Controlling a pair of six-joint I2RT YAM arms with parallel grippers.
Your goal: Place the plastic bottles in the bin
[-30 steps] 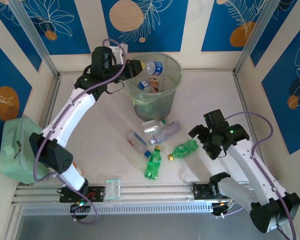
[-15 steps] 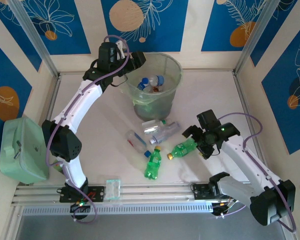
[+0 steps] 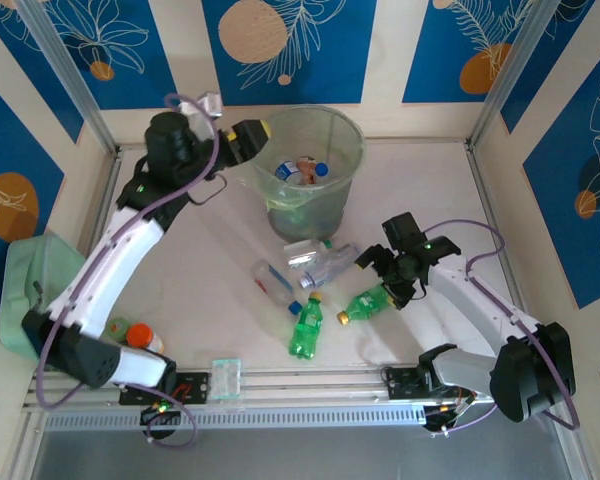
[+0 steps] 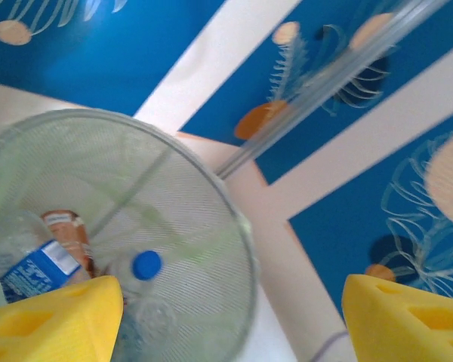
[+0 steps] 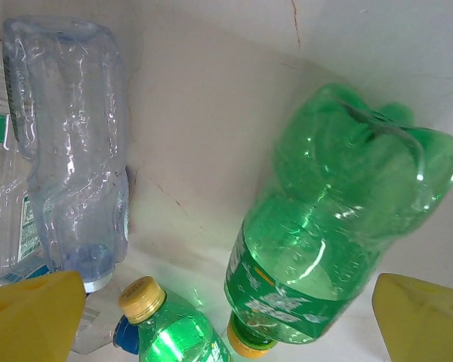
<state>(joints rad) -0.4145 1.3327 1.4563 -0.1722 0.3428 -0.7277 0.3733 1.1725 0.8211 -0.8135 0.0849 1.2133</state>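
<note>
The bin (image 3: 342,130) stands at the back of the table, with several plastic bottles (image 3: 305,172) lying inside it. In the left wrist view a blue cap (image 4: 146,265) and a blue-labelled bottle (image 4: 32,273) show through the bin's rim (image 4: 238,219). My left gripper (image 3: 248,138) (image 4: 230,324) hovers open at the bin's left rim, holding nothing. On the table lie three clear bottles (image 3: 320,262) (image 3: 275,283) and two green ones (image 3: 305,325) (image 3: 370,298). My right gripper (image 3: 383,280) (image 5: 226,324) is open just above the right-hand green bottle (image 5: 332,226), its fingers either side, not touching it.
A mint-green boxy container (image 3: 25,300) sits at the left edge. An orange-capped bottle (image 3: 140,335) stands by the left arm's base. A small clear box (image 3: 226,378) rests on the front rail. Another green bottle (image 5: 174,332) and a clear bottle (image 5: 68,151) lie left of the right gripper.
The left gripper let go of a clear bottle, which dropped into the bin, then drew back left. The right gripper moved left and down over the green bottle.
</note>
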